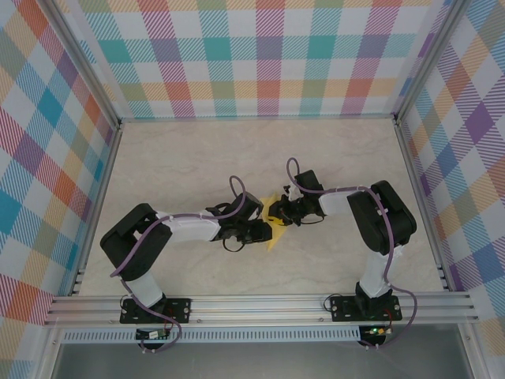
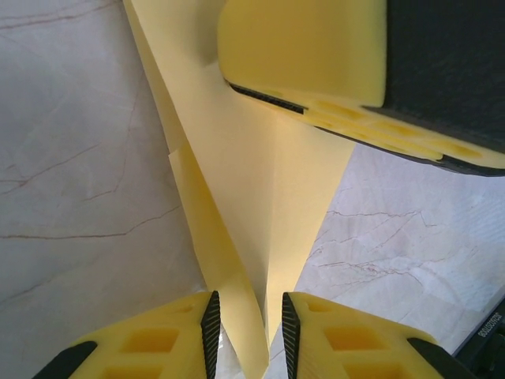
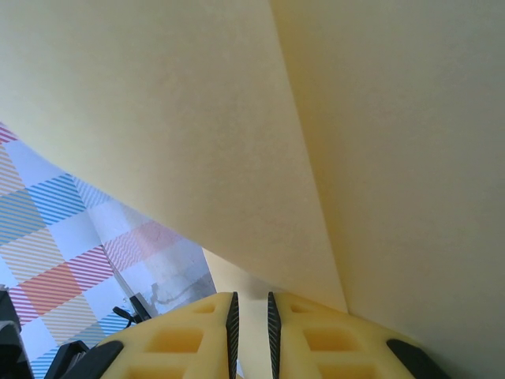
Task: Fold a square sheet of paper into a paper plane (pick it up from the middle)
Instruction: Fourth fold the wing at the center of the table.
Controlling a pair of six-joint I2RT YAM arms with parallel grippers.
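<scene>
The right gripper (image 3: pixel 251 332) is slightly open at the folded yellow paper (image 2: pixel 252 197), which shows in the gap between its jaws. The left gripper (image 2: pixel 248 339) faces it closely. The paper's pointed, centre-creased end runs down between the left gripper's fingers (image 2: pixel 211 328), which stand slightly apart with the marbled table (image 2: pixel 79 197) showing on either side of the tip. Whether those pads press the paper cannot be told.

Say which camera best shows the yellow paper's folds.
The left wrist view: the yellow paper shows its crease and tapering point. The top view gives a small patch; the right wrist view, a close surface with one crease.
</scene>
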